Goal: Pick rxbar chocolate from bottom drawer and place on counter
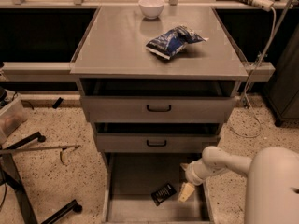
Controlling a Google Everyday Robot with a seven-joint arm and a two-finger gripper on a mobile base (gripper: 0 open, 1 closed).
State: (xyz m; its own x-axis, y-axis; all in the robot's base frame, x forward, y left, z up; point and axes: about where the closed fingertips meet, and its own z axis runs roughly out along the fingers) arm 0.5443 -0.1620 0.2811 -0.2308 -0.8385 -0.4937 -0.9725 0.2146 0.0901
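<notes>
The rxbar chocolate (163, 193) is a small black wrapper lying flat on the grey floor of the open bottom drawer (133, 181), right of its middle. My gripper (186, 192) hangs on the white arm from the lower right, inside the drawer just right of the bar, a short gap away and not holding it. The counter (117, 41) is the broad grey top of the cabinet above.
A blue-and-white snack bag (173, 41) and a white bowl (152, 6) sit on the counter. Two shallower drawers with black handles (159, 108) stand partly open above the bottom drawer. Black stand legs (28, 171) and a bin (9, 118) are on the speckled floor at left.
</notes>
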